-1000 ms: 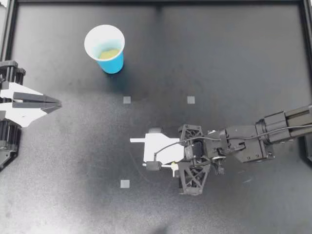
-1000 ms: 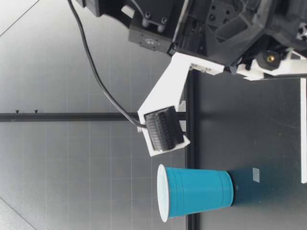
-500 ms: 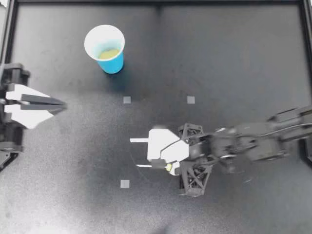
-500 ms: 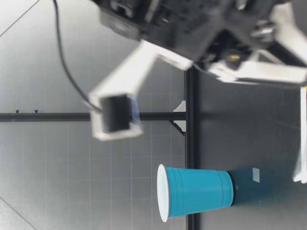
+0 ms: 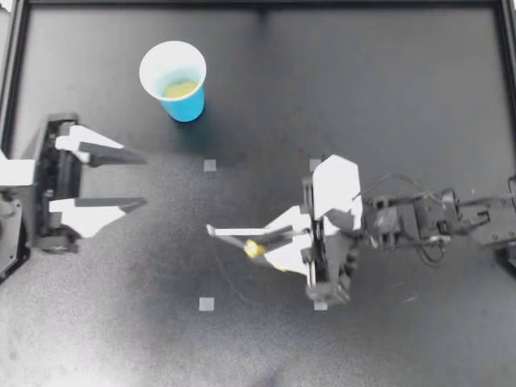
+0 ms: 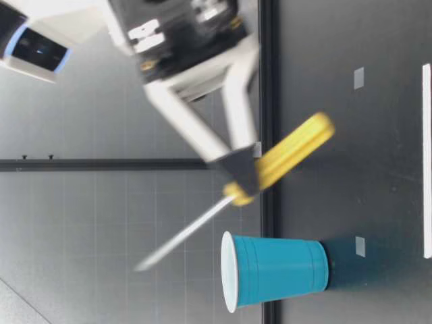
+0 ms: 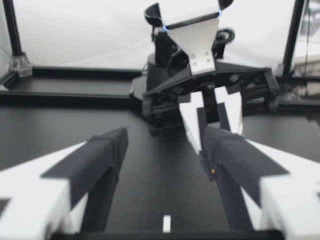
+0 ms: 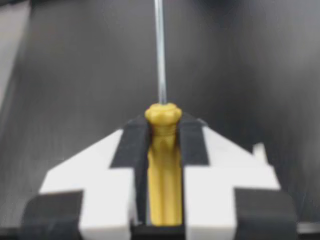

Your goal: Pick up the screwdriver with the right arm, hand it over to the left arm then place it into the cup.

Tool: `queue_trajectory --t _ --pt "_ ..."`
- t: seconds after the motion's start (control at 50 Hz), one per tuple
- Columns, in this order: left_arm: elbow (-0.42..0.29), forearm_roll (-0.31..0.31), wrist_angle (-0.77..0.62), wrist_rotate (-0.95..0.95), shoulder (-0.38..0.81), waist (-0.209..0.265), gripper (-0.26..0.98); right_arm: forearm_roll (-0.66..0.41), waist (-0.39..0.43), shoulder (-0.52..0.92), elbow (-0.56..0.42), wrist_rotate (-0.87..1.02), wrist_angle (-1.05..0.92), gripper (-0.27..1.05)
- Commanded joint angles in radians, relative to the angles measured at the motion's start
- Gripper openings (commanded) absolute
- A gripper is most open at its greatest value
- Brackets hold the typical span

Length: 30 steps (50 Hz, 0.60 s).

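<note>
Step in hand: handover, right to left.

My right gripper [image 5: 250,240] is near the table's middle, fingers pointing left. It is clamped on the yellow handle of the screwdriver [image 5: 254,247]. In the right wrist view both pads press the handle [image 8: 164,165] from two sides, and the bare shaft [image 8: 160,50] runs straight ahead of the fingers. The low view shows the screwdriver [image 6: 283,158] tilted, shaft tip up and handle end down. It looks lifted off the table [image 5: 387,97].

My left gripper [image 5: 143,181] is at the left side, spread wide and holding nothing. It faces the right gripper and is well apart from it.

To do this well:
- Bring the two grippers onto one line and keep the shaft steady.
- Let the left fingers close on a free part, either the shaft or the exposed end of the handle, clear of the right pads.
- Release the right grip only once the left grip is firm. A thin shaft could pivot or slip.

Surroundings:
- The blue cup [image 5: 187,105] stands upright at far left, well apart from both grippers.
- Small tape squares [image 5: 210,165] lie flat on the table.
- Nothing stands between the grippers.
</note>
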Motion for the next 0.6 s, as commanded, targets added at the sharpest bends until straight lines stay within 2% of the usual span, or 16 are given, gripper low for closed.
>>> queue_trajectory --t 0.0,0.24,0.58 --pt "-0.049 0.002 -0.037 -0.014 0.043 0.002 0.64 0.0 -0.026 -0.031 -0.014 -0.012 -0.075 0.1" --pt "-0.086 0.028 -0.153 -0.026 0.123 0.002 0.64 0.002 -0.075 -0.031 -0.055 -0.095 -0.186 0.1" --pt "-0.138 0.032 -0.179 -0.028 0.19 0.002 0.64 0.002 -0.089 -0.017 -0.118 -0.155 -0.19 0.1"
